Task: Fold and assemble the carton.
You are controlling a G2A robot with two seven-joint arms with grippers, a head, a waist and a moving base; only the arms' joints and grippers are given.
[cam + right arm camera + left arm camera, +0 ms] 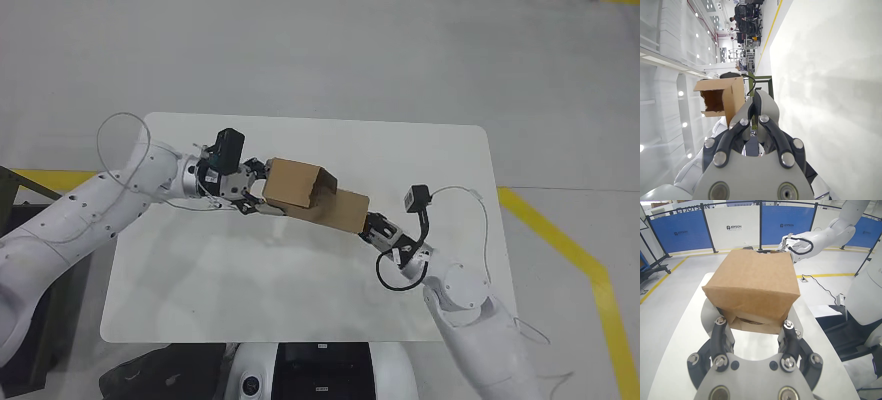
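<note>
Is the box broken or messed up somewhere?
A bit. The carton has a ragged, torn-looking edge inside its open end, seen from the right wrist. At the end the left gripper holds, the flaps bow apart, leaving a dark slit.

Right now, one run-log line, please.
carton: held over table | left gripper: shut on carton | right gripper: shut, empty

White table (300, 290) with rounded corners
</note>
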